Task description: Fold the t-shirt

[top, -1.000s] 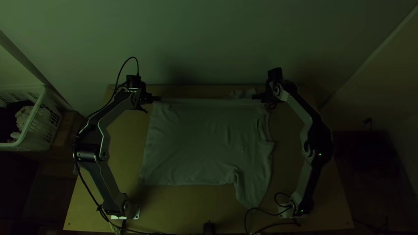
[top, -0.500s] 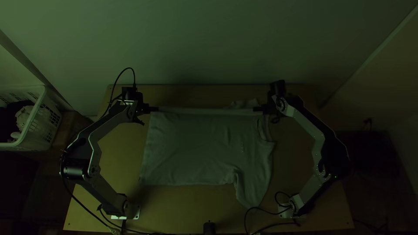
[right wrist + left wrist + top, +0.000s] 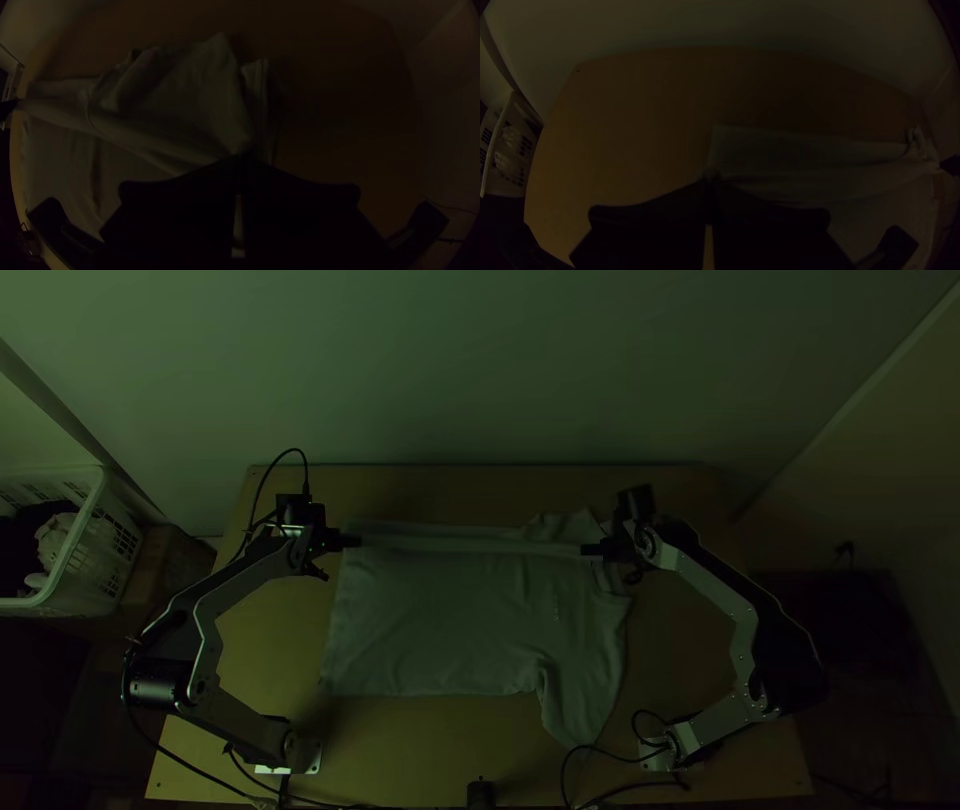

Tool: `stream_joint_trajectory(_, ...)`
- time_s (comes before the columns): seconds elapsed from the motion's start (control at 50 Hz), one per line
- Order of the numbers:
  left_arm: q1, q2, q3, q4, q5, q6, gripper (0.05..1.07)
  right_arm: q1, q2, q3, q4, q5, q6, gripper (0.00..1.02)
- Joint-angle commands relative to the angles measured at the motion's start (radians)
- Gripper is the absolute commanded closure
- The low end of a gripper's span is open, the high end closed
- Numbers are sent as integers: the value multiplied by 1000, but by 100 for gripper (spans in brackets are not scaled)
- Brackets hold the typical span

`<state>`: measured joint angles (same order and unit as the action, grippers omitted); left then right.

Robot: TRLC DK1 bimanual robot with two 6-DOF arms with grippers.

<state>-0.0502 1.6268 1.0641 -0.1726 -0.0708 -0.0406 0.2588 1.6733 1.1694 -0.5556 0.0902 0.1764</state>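
The grey-green t-shirt (image 3: 440,620) lies on the table, its body and near sleeve spread flat, its far part held in a taut band between the grippers. My left gripper (image 3: 352,541) is shut on the band's hem end, and my right gripper (image 3: 592,550) on its shoulder end near the collar. In the left wrist view my left gripper (image 3: 710,180) pinches the cloth (image 3: 800,150) at its tips. The right wrist view has my right gripper (image 3: 239,160) closed on the cloth (image 3: 185,100), with a loose sleeve part beyond it.
A white basket (image 3: 85,555) holding cloth stands left of the table (image 3: 480,750). Black cables (image 3: 620,788) run along the near edge, where a small dark object (image 3: 480,794) stands. Bare tabletop stretches beyond the shirt to the wall.
Both grippers have come toward the table's near edge, carrying the held band of cloth over the shirt's body. More of the far strip and sleeve now shows behind the band.
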Motion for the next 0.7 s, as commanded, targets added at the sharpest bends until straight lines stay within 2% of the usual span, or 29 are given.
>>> stream_joint_trajectory(0.0, 10, -19, -61, 28, -6, 18, 104, 2, -18, -40, 10, 16, 34, 100)
stream_joint_trajectory(0.08, 10, -12, -82, 42, -6, 16, 101, 2, -14, -56, 10, 17, 37, 100)
stream_joint_trajectory(0.24, 9, 1, -105, 42, -6, 19, 69, 2, -6, -77, 10, 17, 37, 99)
stream_joint_trajectory(0.26, 7, -1, -107, 41, -6, 19, 66, 2, -6, -79, 10, 17, 37, 97)
stream_joint_trajectory(0.3, 6, -2, -107, 41, -6, 19, 60, 0, -7, -85, 10, 17, 37, 82)
stream_joint_trajectory(0.36, 4, -4, -104, 41, -6, 19, 48, -4, -7, -96, 8, 16, 37, 48)
stream_joint_trajectory(0.4, 4, -5, -98, 36, -6, 18, 41, -6, -7, -100, 2, 16, 38, 35)
stream_joint_trajectory(0.46, 3, -16, -92, 28, -6, 15, 33, -4, -15, -106, -12, 16, 40, 27)
stream_joint_trajectory(0.56, -2, -54, -89, 18, -1, 7, 19, -4, -61, -117, -35, 16, 61, 4)
stream_joint_trajectory(0.62, 1, -68, -67, -38, 63, 7, 11, -3, -104, -122, -44, 16, 66, 4)
stream_joint_trajectory(0.68, 3, -81, -44, -87, 72, 1, 11, -3, -149, -128, -49, 16, 72, 4)
